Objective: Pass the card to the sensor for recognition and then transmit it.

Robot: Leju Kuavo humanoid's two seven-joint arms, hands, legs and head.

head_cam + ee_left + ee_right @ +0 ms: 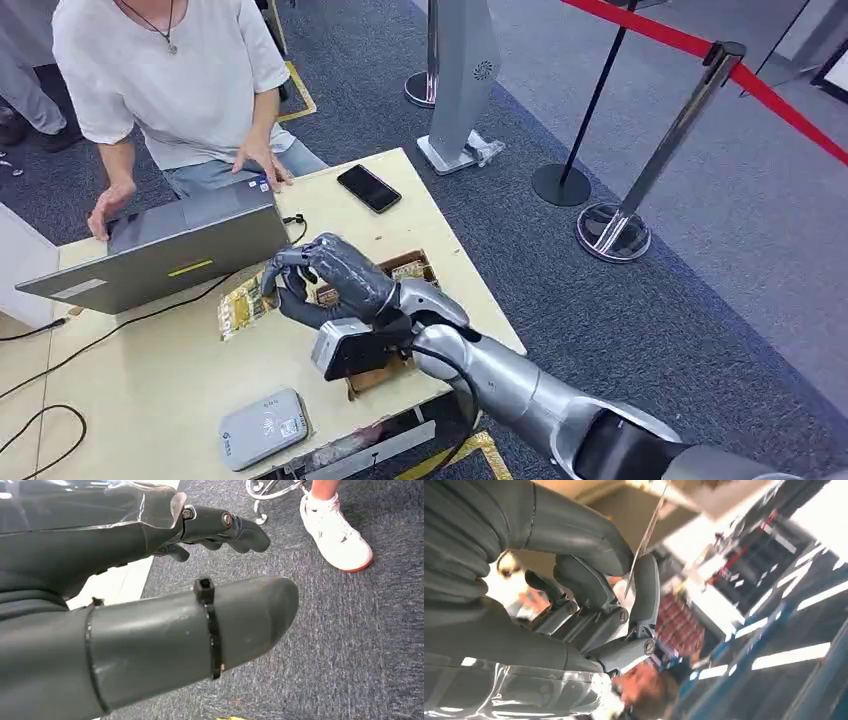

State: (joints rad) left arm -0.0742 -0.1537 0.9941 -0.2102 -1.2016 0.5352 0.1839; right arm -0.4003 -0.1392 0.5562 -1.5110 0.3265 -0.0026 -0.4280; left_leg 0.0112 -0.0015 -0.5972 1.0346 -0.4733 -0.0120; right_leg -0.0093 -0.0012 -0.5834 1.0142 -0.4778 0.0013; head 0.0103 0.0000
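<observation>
The card (647, 527) is showing edge-on in the right wrist view, a thin pale sliver being pinched between the thick thumb and a dark fingertip of the right hand (325, 280), with the other fingers curling in beside it. From the head view the card itself shows plainly as a yellow patterned card at the fingertips; the hand is hovering above the wooden table (150, 370), over a shallow tray of printed packets (400, 272).

The sensor looks to be the grey card reader (263, 428) lying near the table's front edge, well apart from the hand and toward the robot. Doing this step well probably means bringing the card's flat face down level over the reader's top without loosening the pinch.

A person (180, 80) is sitting across the table, working at an open laptop (170, 245), with a black phone (368, 188) lying beyond the tray. Black cables (60, 345) are trailing across the bare tabletop between laptop and reader, so the path should be staying above them.

The left hand (210, 530) is hanging over grey carpet, fingers loosely curled, holding nothing.
</observation>
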